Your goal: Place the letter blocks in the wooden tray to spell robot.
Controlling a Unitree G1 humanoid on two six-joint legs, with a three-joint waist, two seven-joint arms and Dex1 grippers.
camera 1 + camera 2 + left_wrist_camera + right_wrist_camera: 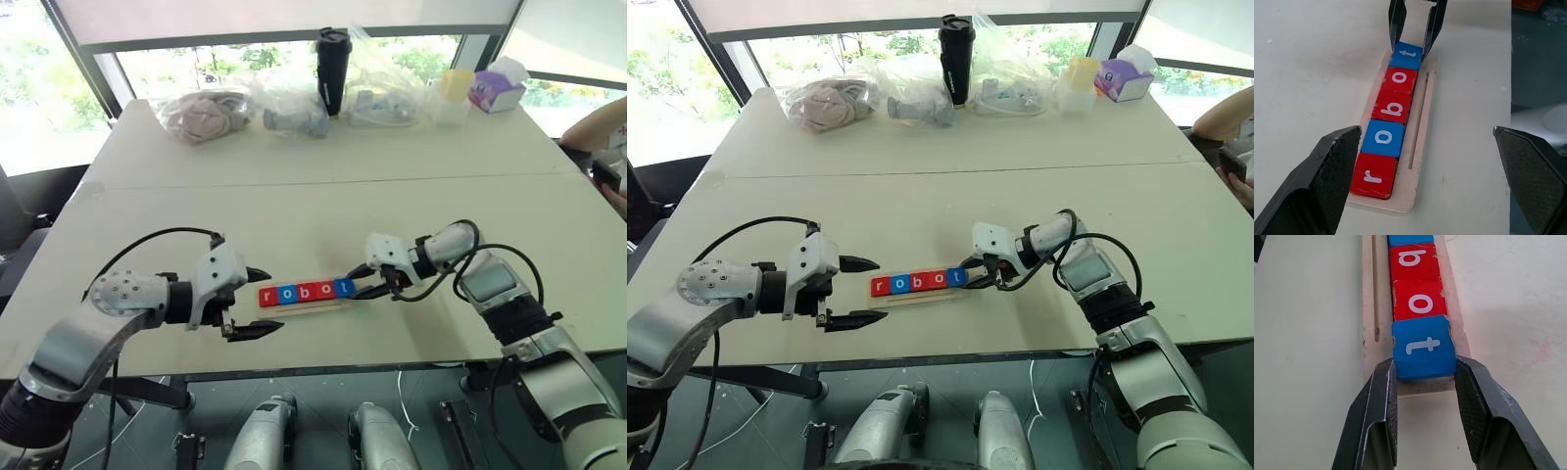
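Crowding table's (pixel 294 186) far edge: bags (pixel 206 116) (tumbler (pixel 332 70))

Your robot's two arms wear silver-grey metal shells with black joint sections. On the left arm (pixel 93 318) a rounded casing studded with small screws leads to a white wrist housing. Black cables loop over both forearms, the right arm (pixel 509 294) included. Each gripper ends in two black fingers (pixel 1327 176) with finely textured, cross-hatched inner pads.

Left pincer (pixel 257 304) wide open, right pincer (pixel 363 280) — clamped
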